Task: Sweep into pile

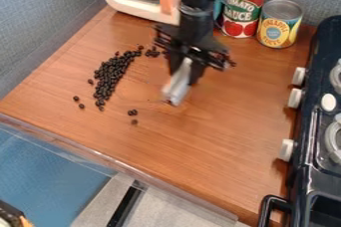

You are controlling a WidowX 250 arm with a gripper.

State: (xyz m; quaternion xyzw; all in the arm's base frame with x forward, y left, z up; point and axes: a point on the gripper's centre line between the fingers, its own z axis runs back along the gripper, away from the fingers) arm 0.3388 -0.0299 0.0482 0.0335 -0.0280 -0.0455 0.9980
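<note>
Nearest the camera, at the lower right, a black handle (269,205) juts from the toy stove (305,181). Two upright cans stand side by side at the back of the wooden counter (200,146), one with tomatoes on its label (242,9), the other yellow-labelled (278,27); both have closed tops, their contents hidden. Dark beans (110,75) lie in a slanting band left of the gripper (184,74), with strays around it. A pale piece (176,89) hangs at the gripper's lower end; blur hides whether it is gripped.
</note>
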